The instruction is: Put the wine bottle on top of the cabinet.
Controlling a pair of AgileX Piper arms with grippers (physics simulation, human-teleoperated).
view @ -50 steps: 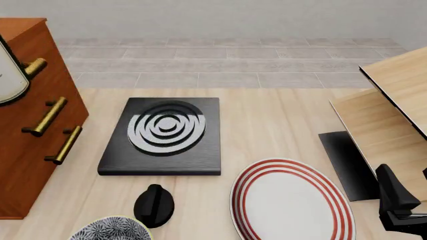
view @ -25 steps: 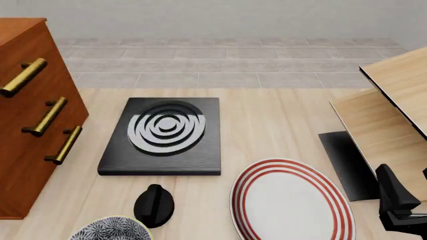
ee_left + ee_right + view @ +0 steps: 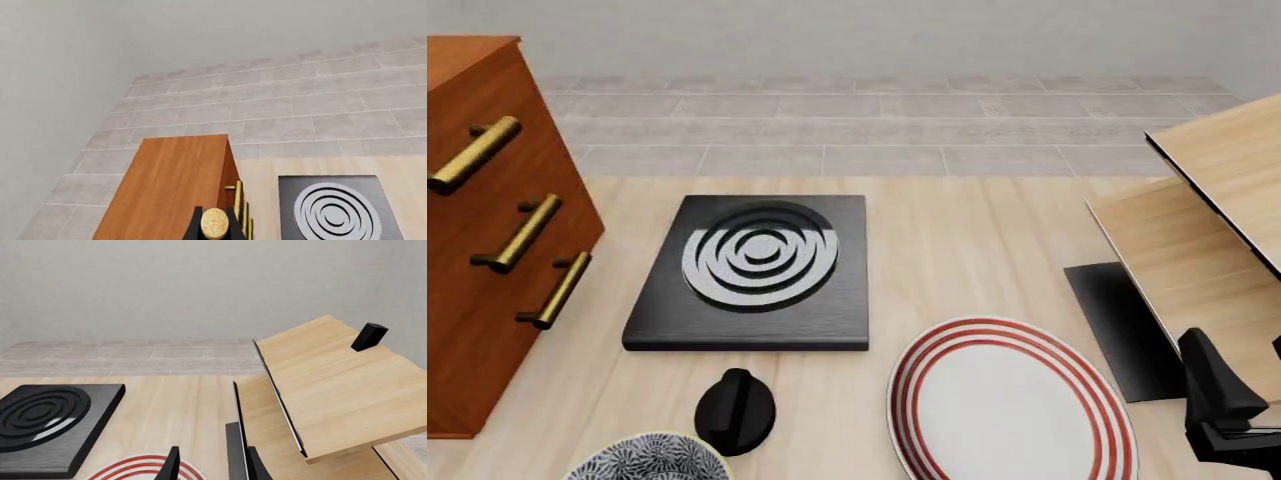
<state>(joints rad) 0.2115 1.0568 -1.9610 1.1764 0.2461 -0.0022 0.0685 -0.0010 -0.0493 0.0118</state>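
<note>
Of the bottle [image 3: 215, 223] only the round gold cap shows, at the bottom edge of the left wrist view, set between two dark fingers [image 3: 194, 227] of the left tool [image 3: 215, 231]; the glass body and label are cut off below the frame, so the grip reads as closed on the bottle's neck, though the contact itself is mostly out of sight; the cap lies over the near end of the cabinet [image 3: 173, 187] top, close to its front edge where the brass handles [image 3: 238, 200] stick out, and whether the bottle's base touches the top cannot be told; the left arm looks steeply down from above the cabinet, with the hob [image 3: 340, 210] on the counter [image 3: 260, 175] to one side; in the front view the bottle and left tool are out of frame, and the cabinet [image 3: 487, 230] is cropped at the left edge, its top barely visible; the right arm sits low at that view's bottom right corner, only part of its dark body [image 3: 1222, 410] showing beside the striped plate [image 3: 1009, 400]; in the right wrist view just the tips of the right tool [image 3: 213, 465] enter, its fingers [image 3: 173, 465] apart with nothing between them, pointing level across the counter toward the pale shelf [image 3: 333, 390].
</note>
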